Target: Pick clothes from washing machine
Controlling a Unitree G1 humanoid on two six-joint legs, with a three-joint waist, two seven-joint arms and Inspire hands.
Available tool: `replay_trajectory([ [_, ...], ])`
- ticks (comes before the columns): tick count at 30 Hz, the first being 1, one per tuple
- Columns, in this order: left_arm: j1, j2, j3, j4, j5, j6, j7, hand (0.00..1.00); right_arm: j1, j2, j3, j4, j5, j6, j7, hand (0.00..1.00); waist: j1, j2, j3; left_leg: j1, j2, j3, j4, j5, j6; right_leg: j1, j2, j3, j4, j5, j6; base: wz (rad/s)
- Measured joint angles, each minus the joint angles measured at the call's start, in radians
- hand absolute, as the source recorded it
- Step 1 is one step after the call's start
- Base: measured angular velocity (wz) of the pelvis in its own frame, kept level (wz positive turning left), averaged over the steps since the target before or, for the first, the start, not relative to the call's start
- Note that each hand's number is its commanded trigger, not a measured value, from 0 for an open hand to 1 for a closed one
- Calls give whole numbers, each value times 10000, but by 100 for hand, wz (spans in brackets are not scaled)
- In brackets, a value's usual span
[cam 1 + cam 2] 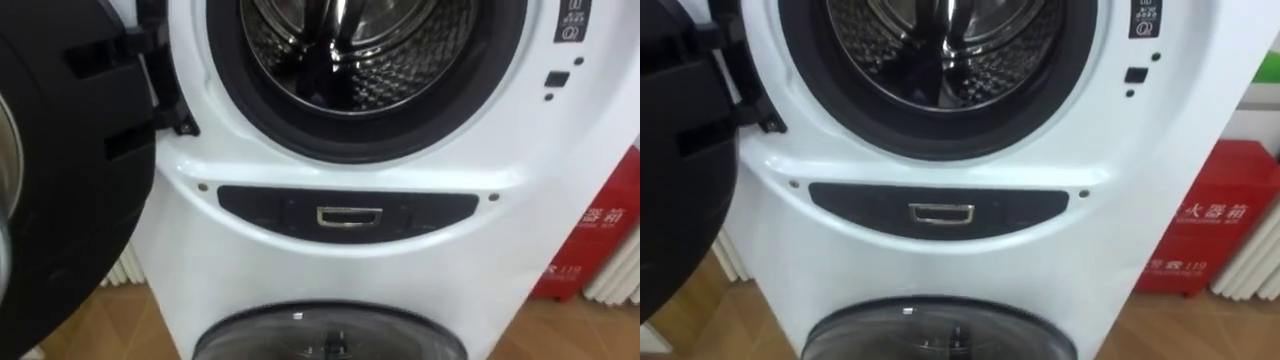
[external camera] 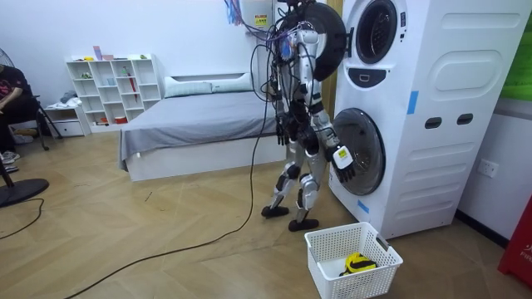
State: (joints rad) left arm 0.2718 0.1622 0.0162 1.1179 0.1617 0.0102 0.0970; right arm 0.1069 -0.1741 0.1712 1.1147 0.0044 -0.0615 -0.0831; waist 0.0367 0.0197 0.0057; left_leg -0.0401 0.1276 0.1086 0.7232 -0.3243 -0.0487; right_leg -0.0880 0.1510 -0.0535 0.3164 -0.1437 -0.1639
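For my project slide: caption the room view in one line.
Humanoid stands at the stacked washing machine, its upper door open, a white basket on the floor nearby.

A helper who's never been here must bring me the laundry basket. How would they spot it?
Find the tall white washer stack. On the wood floor before its lower door sits the basket: white, slatted, open-topped, holding something yellow, unlike the solid machines beside it.

Domestic bedroom with laundry corner. Room view: made bed (image 2: pixel 199 116) at ten o'clock, cubby shelf (image 2: pixel 112 87) at nine, stacked washing machines (image 2: pixel 432 124) at three, wood floor (image 2: pixel 166 249).
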Motion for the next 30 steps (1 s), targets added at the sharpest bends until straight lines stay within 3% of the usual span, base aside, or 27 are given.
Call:
replay_trajectory([
  [1, -19, -1, -1, -3, 26, 50, -5, 0, -48, -11, 0, 25, -2, -4, 0, 0, -8, 12, -6, -273, 20, -199, 534, 222, -9, 3, -4, 12, 51, -40, -32, -14],
  [3, -63, -3, 7, -149, 37, 170, -11, 0, -90, -114, -4, 40, -23, -15, -3, 0, -37, 90, 42, -799, 183, -637, 2536, 1137, -63, 3, 71, 84, 340, -214, -166, -14],
  [5, -186, 30, 9, -357, 34, 245, -11, 0, -88, -211, -58, 21, -153, -3, -12, 0, -72, 164, 7, -593, 393, -856, 3502, 1293, -240, -160, 104, 90, 677, -351, -200, -6],
  [7, -584, 38, 16, -488, -112, 264, -8, 0, -159, -243, -276, 26, -322, -14, -17, 0, -125, 217, 4, -192, 419, -996, 3429, 1340, -365, -524, 68, 94, 933, -367, -218, -2],
  [10, -1141, 37, -87, -921, -675, 167, -4, 0, -475, -271, -387, 31, -470, -31, -18, 0, -153, 326, 9, 534, 356, -1365, 2225, 1268, -560, -1296, 30, -46, 1245, -236, -213, 5],
  [11, -1431, 43, -261, -1098, -827, 158, -24, 0, -647, -285, -384, 14, -513, -55, -36, 0, -302, 357, 33, 906, 313, -1513, 1543, 1073, -767, -1649, 0, -187, 1413, -187, -188, 30],
  [12, -1794, 31, -446, -1160, -890, 139, -68, 0, -859, -299, -388, 18, -585, -63, -54, 0, -379, 469, 22, 1224, 229, -1676, 870, 817, -829, -2056, -63, -314, 1638, -142, -155, 29],
  [14, -2341, -25, -660, -1175, -912, 132, -214, 0, -1166, -321, -380, 12, -669, -133, -57, 0, -389, 445, 101, 1634, 93, -1780, -334, 334, -838, -2685, -137, -371, 1903, 42, -83, 15],
  [16, -2579, -75, -816, -1170, -894, 123, -354, 0, -1475, -310, -378, 37, -893, -153, -57, 0, -380, 461, 110, 1928, -41, -1711, -1588, -125, -687, -3194, -179, -372, 1820, 489, -2, 0],
  [18, -2622, -138, -887, -1058, -907, 121, -445, 0, -1629, -310, -407, 42, -1137, -159, -101, 0, -567, 404, 88, 2091, -332, -1648, -2904, -655, -122, -3373, -452, -333, 1263, 1311, 214, 14],
  [19, -2602, -138, -936, -1030, -910, 122, -446, 0, -1623, -306, -409, -14, -1256, -153, -135, 0, -614, 383, 79, 2091, -442, -1652, -3184, -702, -31, -3327, -529, -254, 949, 1621, 311, 18],
  [20, -2552, -156, -988, -984, -926, 121, -444, 0, -1558, -324, -379, -184, -1396, -148, -207, 0, -645, 314, 56, 2068, -811, -1632, -3915, -693, 212, -3145, -744, -102, 103, 2306, 608, 10],
  [21, -2519, -179, -987, -934, -957, 113, -440, 0, -1482, -361, -364, -315, -1427, -149, -264, 0, -679, 243, 27, 2016, -1228, -1223, -4454, -648, 679, -2881, -920, 120, -820, 3037, 1194, 0],
  [22, -2477, -173, -989, -861, -1068, 99, -436, 0, -1537, -376, -378, -406, -1426, -139, -276, 0, -696, 228, 26, 1956, -1346, -849, -4535, -640, 812, -2799, -1002, 187, -1123, 3294, 1594, 9],
  [23, -2462, -133, -960, -581, -1213, 106, -424, 0, -1385, -376, -387, -645, -1463, -109, -296, 0, -753, 187, 161, 1645, -1436, -436, -4153, -775, 922, -2982, -1318, 233, -75, 3048, 1515, 17],
  [24, -2185, -182, -956, -470, -1263, 137, -384, 0, -1058, -417, -432, -770, -1492, -94, -292, 0, -761, 130, 147, 1531, -1391, -102, -3889, -787, 1093, -3179, -1465, 62, 2312, 1721, 1024, 29],
  [25, -2012, -179, -991, -484, -1290, 140, -384, 0, -904, -416, -505, -763, -1491, -67, -291, 0, -803, 127, 46, 1515, -1334, 146, -3899, -732, 1192, -3107, -1581, -122, 3314, 1077, 1095, 61],
  [26, -1887, -170, -1055, -475, -1295, 143, -386, 0, -634, -442, -719, -720, -1491, -30, -295, 0, -868, 77, -44, 1470, -1116, 736, -3982, -572, 1033, -2612, -1909, -233, 4773, -85, 1267, 101],
  [27, -1862, -171, -1173, -475, -1228, 135, -382, 0, -449, -549, -842, -636, -1515, -25, -307, 0, -738, -34, -47, 1522, -1084, 1253, -4301, -182, 797, -1808, -2202, -22, 5375, -1006, 1527, 102],
  [28, -1802, -183, -1153, -478, -1217, 133, -385, 0, -369, -598, -853, -637, -1525, -34, -308, 0, -620, -94, -95, 1558, -1101, 1550, -4515, 60, 674, -1383, -2317, 110, 5347, -1360, 1664, 64],
  [29, -1649, -165, -1035, -509, -1235, 138, -382, 0, -340, -624, -851, -610, -1450, -75, -317, 0, -367, -364, -191, 1573, -1284, 2093, -4723, 464, 579, -627, -2717, 133, 4826, -2125, 1822, -6],
  [30, -1476, -174, -698, -502, -1296, 160, -384, 0, -468, -577, -775, -484, -1374, -145, -313, 0, 60, -488, -136, 1466, -1507, 2245, -4569, 576, 558, -291, -2895, -6, 3774, -2559, 1920, -37],
])
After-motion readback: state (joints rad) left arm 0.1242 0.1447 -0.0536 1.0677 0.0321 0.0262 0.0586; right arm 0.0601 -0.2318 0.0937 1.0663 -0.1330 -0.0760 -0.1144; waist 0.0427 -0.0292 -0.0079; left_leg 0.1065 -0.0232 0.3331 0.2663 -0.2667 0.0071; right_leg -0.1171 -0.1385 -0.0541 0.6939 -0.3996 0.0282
